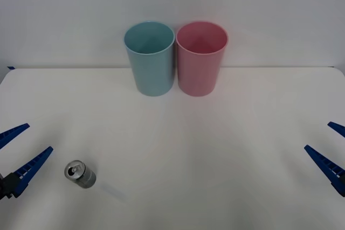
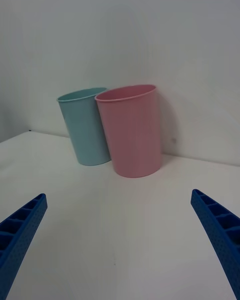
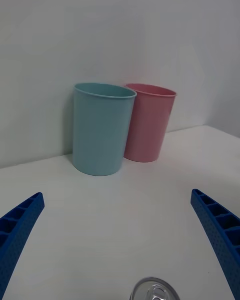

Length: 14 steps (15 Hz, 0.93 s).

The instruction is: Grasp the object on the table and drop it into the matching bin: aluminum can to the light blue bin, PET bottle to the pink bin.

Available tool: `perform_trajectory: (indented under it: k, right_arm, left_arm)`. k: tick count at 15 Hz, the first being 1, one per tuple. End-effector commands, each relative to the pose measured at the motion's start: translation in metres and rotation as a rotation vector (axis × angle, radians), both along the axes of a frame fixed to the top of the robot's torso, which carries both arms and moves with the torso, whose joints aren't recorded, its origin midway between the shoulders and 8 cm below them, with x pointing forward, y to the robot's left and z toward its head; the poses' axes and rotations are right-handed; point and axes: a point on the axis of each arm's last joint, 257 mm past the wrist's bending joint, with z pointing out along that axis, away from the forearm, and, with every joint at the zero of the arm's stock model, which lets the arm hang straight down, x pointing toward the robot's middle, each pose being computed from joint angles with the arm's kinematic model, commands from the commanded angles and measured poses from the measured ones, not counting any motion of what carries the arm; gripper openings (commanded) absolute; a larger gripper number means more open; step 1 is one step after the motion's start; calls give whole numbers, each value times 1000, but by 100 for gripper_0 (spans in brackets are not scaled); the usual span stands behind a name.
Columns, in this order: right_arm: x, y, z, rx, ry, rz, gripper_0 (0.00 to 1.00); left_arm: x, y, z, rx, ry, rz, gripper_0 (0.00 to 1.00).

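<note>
White table point(image 1: 178, 149): wide and bare between the two arms; far edge meets the wall, with open room across the middle.
Light blue bin point(image 1: 150, 57): upright at the far edge, mouth open, touching or just beside its neighbour.
Pink bin point(image 1: 201, 57): upright, on the blue bin's right.
Left gripper point(image 1: 15, 150): raised at the near left, jaws spread, holding nothing.
Right gripper point(image 1: 330, 146): near right edge, jaws spread, holding nothing.
Can point(image 1: 80, 173): near left, just right of the left gripper, upright, pull-tab top facing up, long axis vertical; well apart from both bins.
</note>
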Motion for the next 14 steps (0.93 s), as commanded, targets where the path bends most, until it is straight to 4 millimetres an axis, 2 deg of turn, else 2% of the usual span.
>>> perform_trajectory:
  k: [1, 8, 14]
  right_arm:
    - [0, 0, 0, 0, 0, 0, 100]
    - [0, 0, 0, 0, 0, 0, 100]
    - [0, 0, 0, 0, 0, 0, 100]
  left_arm:
    - [0, 0, 0, 0, 0, 0, 100]
    - [6, 5, 5, -1, -7, -2, 100]
    - [-5, 34, -8, 51, 38, 19, 100]
